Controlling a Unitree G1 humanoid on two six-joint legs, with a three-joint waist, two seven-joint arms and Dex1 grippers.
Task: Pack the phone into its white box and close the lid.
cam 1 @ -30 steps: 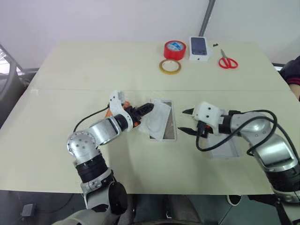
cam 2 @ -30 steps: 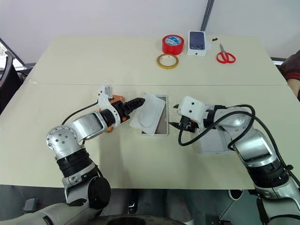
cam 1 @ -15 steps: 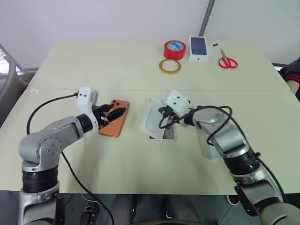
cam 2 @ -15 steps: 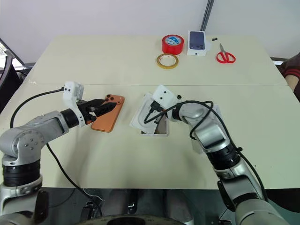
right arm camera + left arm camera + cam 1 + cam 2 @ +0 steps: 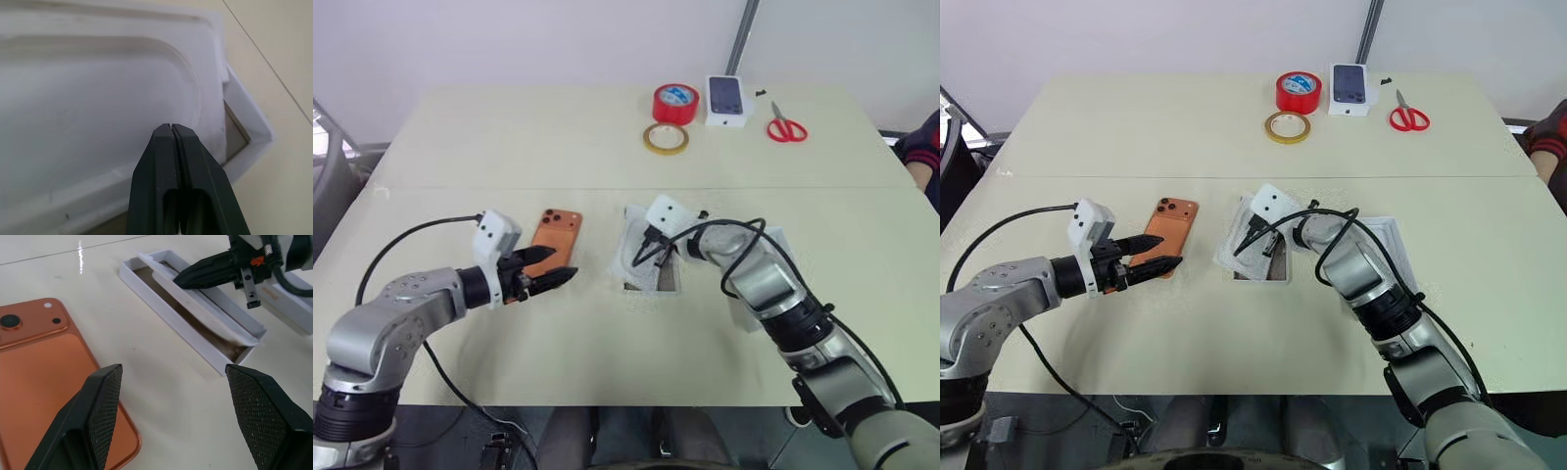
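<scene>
I see my right gripper (image 5: 172, 128) pressed shut, its tips over the white moulded insert (image 5: 98, 107), which lies tilted across the white box (image 5: 195, 328), one edge resting on the rim and the rest dipping toward the brownish floor. I cannot tell whether the tips actually touch the insert. A strip of that floor shows past the insert's end, just beyond my right gripper's tips. Nothing else sits in the box that I can make out.

My left gripper (image 5: 171, 382) stands wide apart and holds nothing. The phone (image 5: 554, 238) lies flat on the worktop (image 5: 607, 147), back up with its lenses showing, right beside and partly under my left gripper's near finger (image 5: 100, 406). The box is off to the right of that gripper, with bare worktop between.

The lid (image 5: 1393, 240) lies inside-up behind my right arm, on the side away from the box, partly hidden by it.
</scene>
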